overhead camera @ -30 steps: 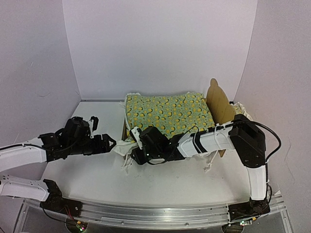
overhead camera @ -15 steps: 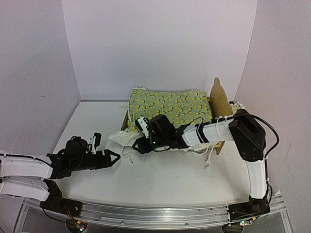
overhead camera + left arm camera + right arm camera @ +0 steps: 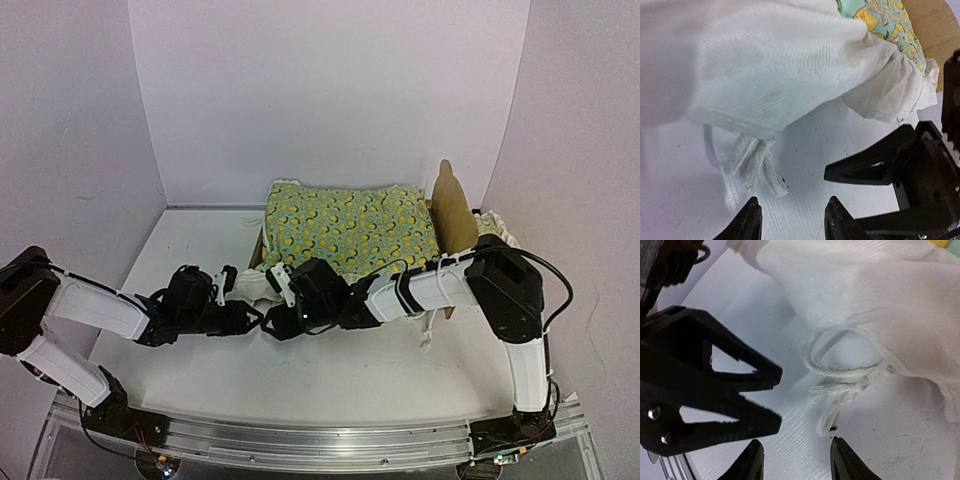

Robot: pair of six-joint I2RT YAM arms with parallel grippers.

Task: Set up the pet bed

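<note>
Left end effector [image 3: 792, 220] and right end effector [image 3: 795, 460] face each other tip to tip, both with jaws parted and empty, just in front of the foot corner of the pet bed [image 3: 455, 215]. Beyond them the lemon-print blanket [image 3: 350, 225] covers the bed. Its white corner and frayed cord tassel [image 3: 840, 385] lie on the counter [image 3: 330, 375], just ahead of both sets of fingertips.

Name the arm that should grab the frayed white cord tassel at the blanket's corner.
Left, probably: the frayed white cord tassel lies centred ahead of the open left claw; for the right claw it sits off toward one fingertip.
</note>
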